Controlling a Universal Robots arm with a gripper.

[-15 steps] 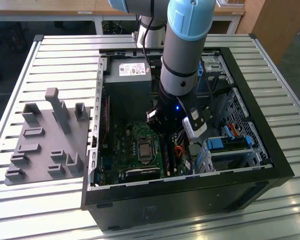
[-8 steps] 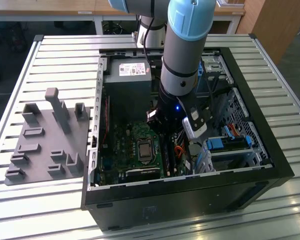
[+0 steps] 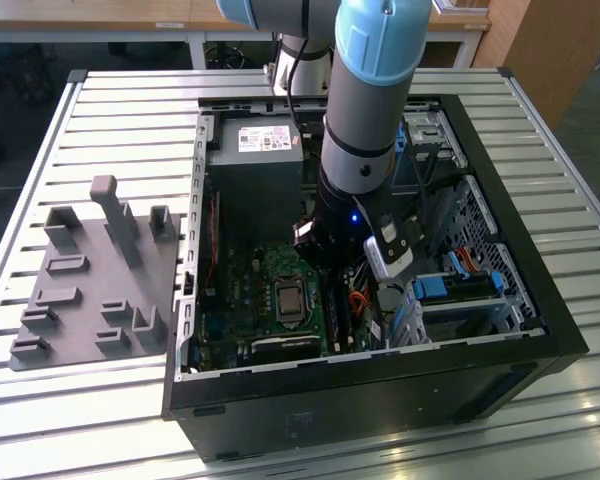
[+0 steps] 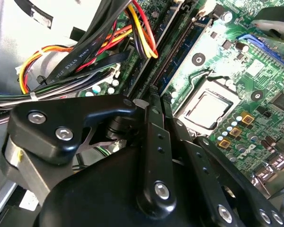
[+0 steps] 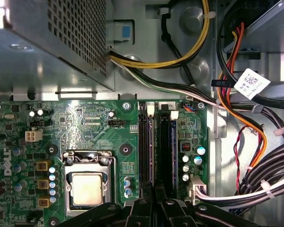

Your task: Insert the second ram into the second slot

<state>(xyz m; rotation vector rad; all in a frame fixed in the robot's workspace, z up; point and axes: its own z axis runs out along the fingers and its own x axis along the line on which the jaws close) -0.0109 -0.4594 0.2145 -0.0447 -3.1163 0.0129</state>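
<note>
My gripper (image 3: 332, 272) reaches down into the open computer case (image 3: 540, 300), over the motherboard's two black memory slots (image 5: 148, 142). In both wrist views its black fingers (image 4: 154, 156) lie pressed together, and the tips (image 5: 155, 196) sit at the near end of the slots. A thin blue ram (image 5: 172, 142) stands on edge in the slot farther from the processor socket (image 5: 87, 187). The slot beside it looks dark, and I cannot tell whether a stick sits in it. What lies under the fingertips is hidden.
Bundled black, red, orange and yellow cables (image 5: 248, 142) run close beside the slots. The grey power supply (image 3: 255, 150) stands behind the board, and blue drive brackets (image 3: 445, 290) sit at the exterior view's right. A grey holder plate (image 3: 90, 285) lies outside the case.
</note>
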